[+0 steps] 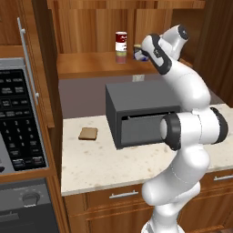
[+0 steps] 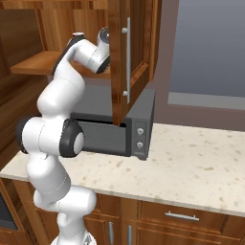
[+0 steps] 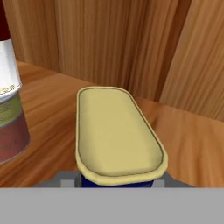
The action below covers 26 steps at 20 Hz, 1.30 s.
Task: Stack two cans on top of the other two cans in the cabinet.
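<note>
One stack done on cabinet (image 1: pixel 91 63) shelf: red-and-white can (image 1: pixel 121 42) atop banded can (image 1: pixel 121 56). Gripper (image 1: pixel 140 53) right of stack; I judge it clenched on blue can (image 3: pixel 117 135). Next: lift, find remaining can, set down square.

Simulated home kitchen.
Speckled stone counter (image 1: pixel 104 164) over wooden drawers with metal handles (image 1: pixel 123 195); open wooden cabinet (image 1: pixel 91 63) above; dark grey oven (image 1: pixel 136 116) on counter; microwave keypad panel (image 1: pixel 18 123) at left; tins (image 1: pixel 121 47) on the shelf.
</note>
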Available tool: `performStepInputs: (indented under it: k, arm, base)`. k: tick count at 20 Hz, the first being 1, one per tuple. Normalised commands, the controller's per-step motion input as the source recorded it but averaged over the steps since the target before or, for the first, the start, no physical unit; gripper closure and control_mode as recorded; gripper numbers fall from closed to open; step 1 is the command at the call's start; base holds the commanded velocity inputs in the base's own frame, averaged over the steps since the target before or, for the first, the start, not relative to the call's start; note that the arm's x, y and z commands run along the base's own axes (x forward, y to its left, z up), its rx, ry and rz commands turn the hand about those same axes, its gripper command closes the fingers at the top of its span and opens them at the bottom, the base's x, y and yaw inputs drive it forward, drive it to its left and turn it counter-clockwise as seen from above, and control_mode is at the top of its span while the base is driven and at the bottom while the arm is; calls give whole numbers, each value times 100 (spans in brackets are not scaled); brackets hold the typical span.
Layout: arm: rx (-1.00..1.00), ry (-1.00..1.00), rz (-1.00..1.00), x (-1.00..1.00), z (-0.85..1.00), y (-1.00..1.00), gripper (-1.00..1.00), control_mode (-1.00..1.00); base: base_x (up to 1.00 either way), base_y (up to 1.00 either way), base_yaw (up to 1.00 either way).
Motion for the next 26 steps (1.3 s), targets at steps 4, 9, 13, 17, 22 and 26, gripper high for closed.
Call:
performStepInputs:
  k: [4,9,13,17,22,26]
  arm:
    - [0,0,0,-3,-3,1,100,-100]
    - [0,0,-12,-45,9,-7,100,-100]
    - [0,0,-35,-48,18,-7,100,-100]
    - [0,0,-38,-44,22,-4,100,-100]
    - [0,-4,-38,-29,25,-3,100,-100]
    - [0,-6,-26,-26,27,-17,100,-100]
  base:
    - [0,0,0]
    - [0,0,0]
    - [0,0,0]
    - [0,0,0]
    - [0,0,0]
    - [0,0,0]
